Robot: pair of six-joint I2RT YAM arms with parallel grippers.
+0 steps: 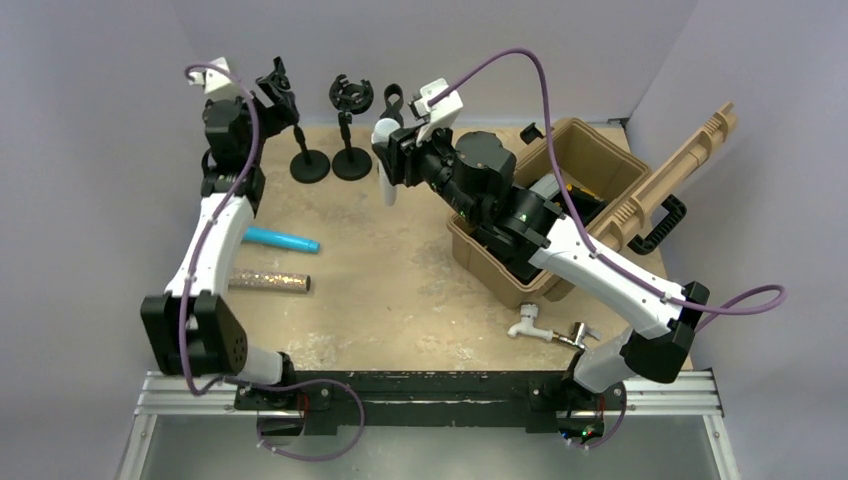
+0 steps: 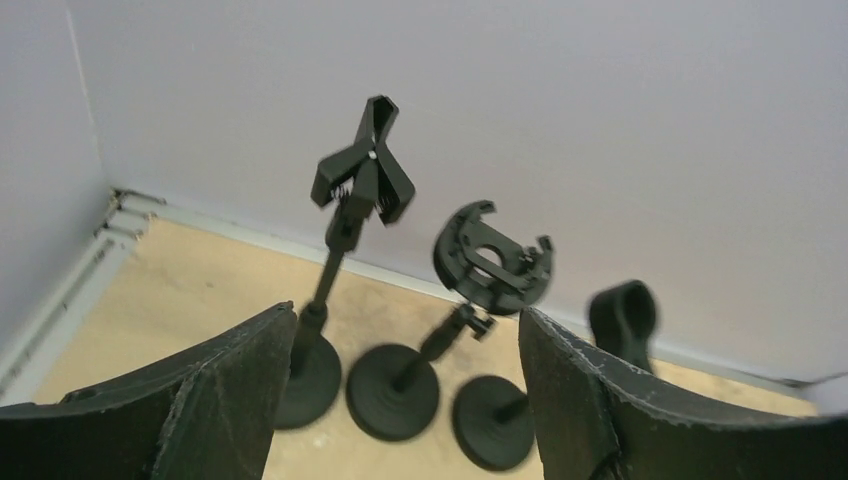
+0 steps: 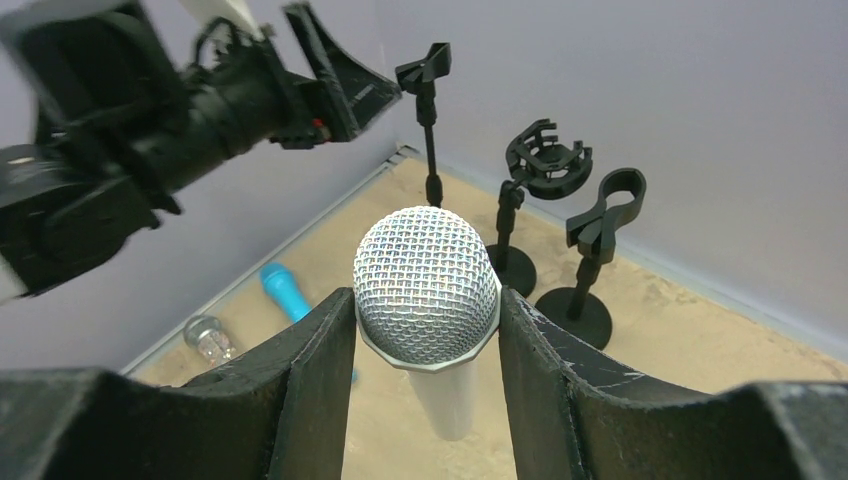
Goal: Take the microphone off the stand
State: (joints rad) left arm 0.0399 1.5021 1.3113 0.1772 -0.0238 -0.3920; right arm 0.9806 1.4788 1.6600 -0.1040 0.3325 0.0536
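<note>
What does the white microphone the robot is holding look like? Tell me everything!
The white microphone with the silver mesh ball head has a plastic-looking handle and a metal-looking grille. The right end effector is shut on it, one finger each side of the head. It hangs in the air above the tan table, touching no black stand.

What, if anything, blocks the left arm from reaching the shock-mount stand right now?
Probably nothing, so likely yes. The left gripper hovers with jaws open facing the shock-mount stand, with clear air between them; the right gripper, shut on the white microphone, sits off to one side.
</note>
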